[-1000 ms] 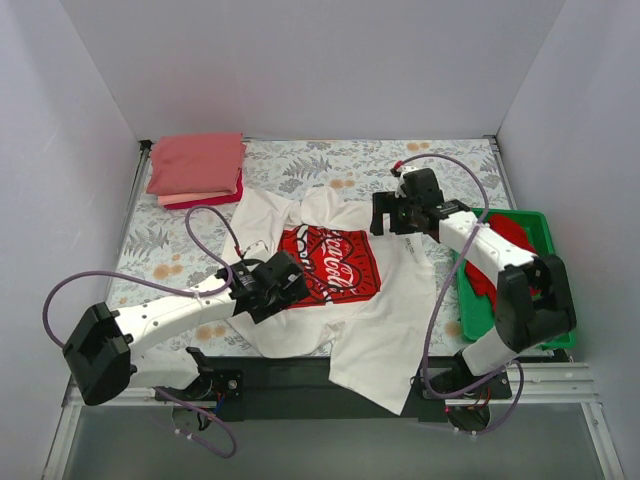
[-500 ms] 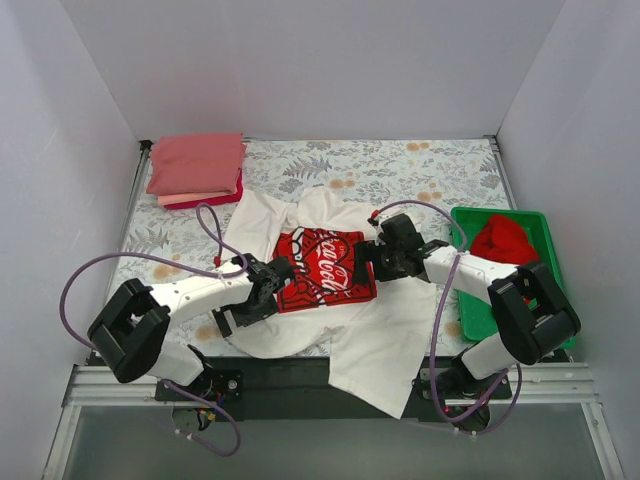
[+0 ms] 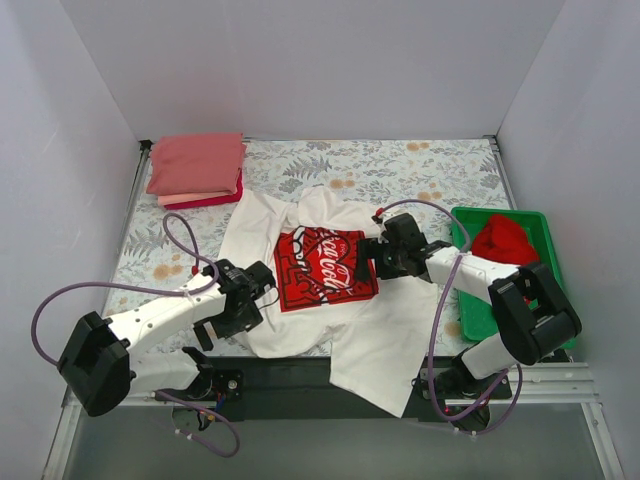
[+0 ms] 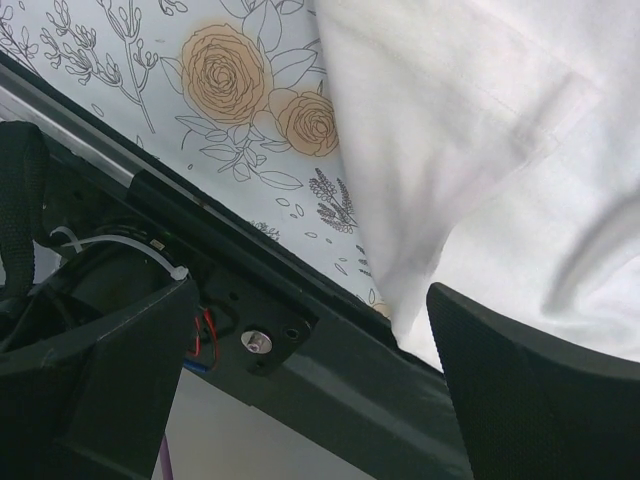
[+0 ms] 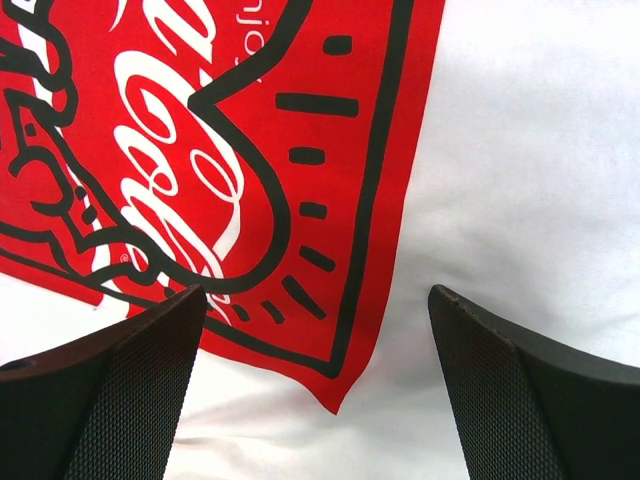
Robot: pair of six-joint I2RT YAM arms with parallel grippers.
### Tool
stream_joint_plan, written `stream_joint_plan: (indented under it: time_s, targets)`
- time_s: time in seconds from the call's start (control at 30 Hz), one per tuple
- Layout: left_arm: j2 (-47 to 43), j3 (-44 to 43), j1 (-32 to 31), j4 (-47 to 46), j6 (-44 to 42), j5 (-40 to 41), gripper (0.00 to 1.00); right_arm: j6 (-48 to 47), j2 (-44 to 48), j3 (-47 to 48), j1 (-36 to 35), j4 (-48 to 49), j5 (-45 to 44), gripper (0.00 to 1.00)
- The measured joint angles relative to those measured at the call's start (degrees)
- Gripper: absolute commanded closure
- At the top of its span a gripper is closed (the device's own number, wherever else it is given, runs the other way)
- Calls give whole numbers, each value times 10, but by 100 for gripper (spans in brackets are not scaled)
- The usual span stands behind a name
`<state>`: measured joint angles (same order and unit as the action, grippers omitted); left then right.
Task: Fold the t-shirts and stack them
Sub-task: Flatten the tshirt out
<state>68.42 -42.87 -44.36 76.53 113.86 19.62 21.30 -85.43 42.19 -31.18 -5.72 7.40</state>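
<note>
A white t-shirt [image 3: 380, 330] with a red Coca-Cola print [image 3: 322, 266] lies spread and rumpled on the floral cover, its hem hanging over the front edge. My left gripper [image 3: 240, 303] is open and empty at the shirt's near left edge; the left wrist view shows the black front rail and just the edge of the white fabric [image 4: 480, 150] between its wide-open jaws [image 4: 312, 300]. My right gripper [image 3: 368, 258] is open and empty low over the print's right edge; the right wrist view shows the print's corner [image 5: 330, 370] between its jaws [image 5: 315, 295]. A bright red t-shirt [image 3: 503, 240] lies bunched in the tray. Folded pink and crimson t-shirts [image 3: 197, 165] are stacked at the back left.
A green plastic tray [image 3: 468, 318] stands at the right edge beside the right arm. The black front rail [image 4: 330, 360] of the table runs just under my left gripper. White walls close in the floral cover [image 3: 400, 165] on three sides. Purple cables loop from both arms.
My left gripper has moved left and nearer, off the print to the shirt's near left edge. My right gripper came down and nearer from just behind the print's back right corner to the print's right edge.
</note>
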Motion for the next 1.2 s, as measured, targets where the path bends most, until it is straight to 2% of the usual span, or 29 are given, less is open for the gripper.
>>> stream_joint_plan:
  time_s: [0.2, 0.23, 0.37, 0.43, 0.47, 0.5, 0.53, 0.6, 0.63, 0.77, 0.83, 0.87, 0.93, 1.07, 1.2]
  targets:
    - [14, -23, 0, -6, 0, 15, 2, -2, 10, -9, 2, 2, -12, 2]
    - [26, -35, 0, -15, 0, 20, 9, -2, 11, -10, 2, 2, -14, 2]
    - [71, -68, 8, -76, 0, 27, 18, -3, 15, -14, 3, 3, -21, 2]
    - [94, -79, 17, -109, 1, 24, 26, -3, 16, -15, 3, 3, -24, 2]
    - [101, -81, 20, -119, 1, 24, 34, -2, 16, -15, 3, 3, -28, 2]
    - [113, -82, 26, -129, 1, 23, 34, -2, 16, -15, 4, 3, -28, 2]
    - [122, -82, 31, -136, 2, 23, 40, -2, 16, -15, 5, 3, -28, 2]
    - [137, -81, 42, -144, 2, 23, 44, -2, 16, -16, 7, 3, -30, 2]
    - [142, -77, 46, -152, 1, 22, 52, -2, 16, -16, 9, 4, -30, 2]
    - [159, -53, 64, -173, 2, 12, 61, -2, 16, -16, 11, 4, -30, 2]
    - [167, -48, 68, -177, 2, 11, 75, -2, 16, -16, 11, 5, -30, 2]
    - [175, -43, 70, -181, 3, 9, 91, -2, 16, -16, 11, 5, -30, 2]
    - [176, -41, 71, -183, 2, 9, 100, -2, 16, -16, 11, 5, -30, 2]
    - [174, -41, 71, -167, 3, 12, 100, -2, 15, -16, 11, 5, -30, 2]
    - [156, -45, 71, -104, 3, 21, 100, -2, 15, -16, 12, 7, -30, 1]
